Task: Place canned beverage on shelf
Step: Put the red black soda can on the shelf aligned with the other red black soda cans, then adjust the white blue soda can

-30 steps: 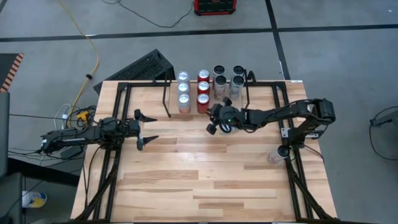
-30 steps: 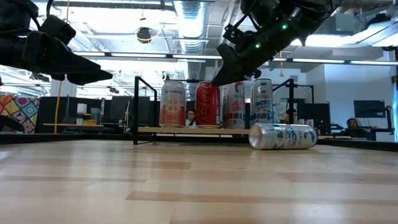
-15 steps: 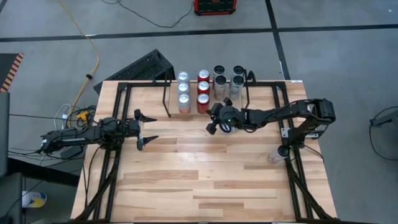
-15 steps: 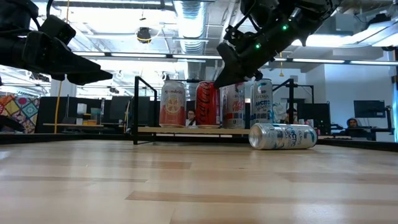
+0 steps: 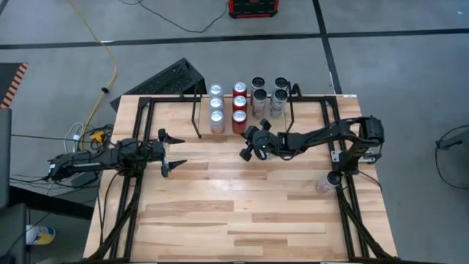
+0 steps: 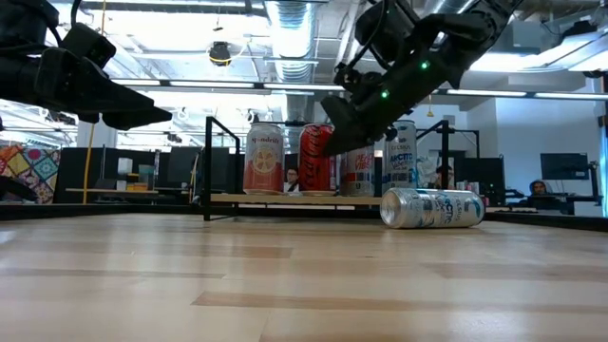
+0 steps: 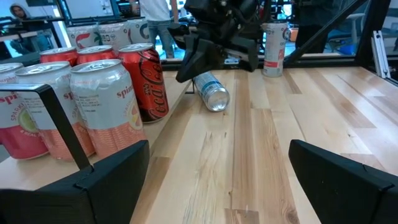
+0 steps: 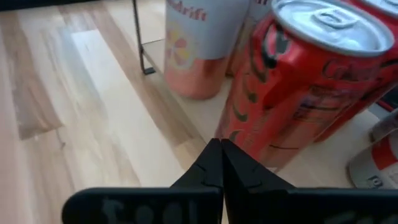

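The shelf stands at the table's far middle. Several cans stand upright on its board, among them a peach one and a red one. A silver-blue can lies on its side on the table in front of the shelf, also visible in the left wrist view. My right gripper hangs shut above the table just in front of the red can, slanting down, its tips short of the can. My left gripper waits open at the table's left.
Long black rails run along both sides of the table. Another can stands upright by the right rail. The near half of the wooden table lies bare. A black wedge-shaped box sits beyond the far left corner.
My right gripper has sunk toward the table and crept a little toward the near-left, away from the shelf front. The lying can and the cans on the shelf have stayed where they were.
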Action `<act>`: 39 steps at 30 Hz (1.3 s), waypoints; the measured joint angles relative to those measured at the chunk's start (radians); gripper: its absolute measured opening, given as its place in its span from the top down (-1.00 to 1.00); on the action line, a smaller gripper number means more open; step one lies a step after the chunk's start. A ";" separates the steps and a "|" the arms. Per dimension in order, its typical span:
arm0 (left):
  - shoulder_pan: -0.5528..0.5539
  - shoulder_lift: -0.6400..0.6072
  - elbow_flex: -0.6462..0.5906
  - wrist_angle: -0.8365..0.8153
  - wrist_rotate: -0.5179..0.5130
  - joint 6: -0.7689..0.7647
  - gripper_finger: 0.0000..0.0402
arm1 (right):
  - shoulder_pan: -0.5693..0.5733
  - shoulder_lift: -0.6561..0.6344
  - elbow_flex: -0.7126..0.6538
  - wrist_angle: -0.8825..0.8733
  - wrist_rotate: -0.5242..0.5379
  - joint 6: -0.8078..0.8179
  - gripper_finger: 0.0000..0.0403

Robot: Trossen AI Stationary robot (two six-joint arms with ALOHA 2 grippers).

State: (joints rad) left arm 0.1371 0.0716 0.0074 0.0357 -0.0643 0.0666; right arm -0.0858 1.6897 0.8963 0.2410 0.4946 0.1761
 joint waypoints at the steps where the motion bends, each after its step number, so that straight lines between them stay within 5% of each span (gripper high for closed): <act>1: 0.000 0.000 0.000 0.000 0.000 0.000 -0.86 | -0.003 0.000 0.000 -0.001 0.001 0.000 0.91; 24: 0.000 0.000 0.000 0.000 0.001 0.000 -0.86 | 0.000 -0.028 0.002 -0.026 -0.030 0.026 0.91; 34: 0.000 0.000 0.000 -0.001 0.003 0.000 -0.86 | 0.233 -0.158 0.232 -0.770 -0.162 0.404 0.90; 39: 0.000 0.000 0.000 0.000 0.003 0.000 -0.86 | 0.351 -0.168 0.355 -1.081 -0.075 0.651 0.90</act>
State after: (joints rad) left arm 0.1375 0.0719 0.0071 0.0357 -0.0616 0.0666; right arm 0.2650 1.5219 1.2517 -0.8401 0.4201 0.8273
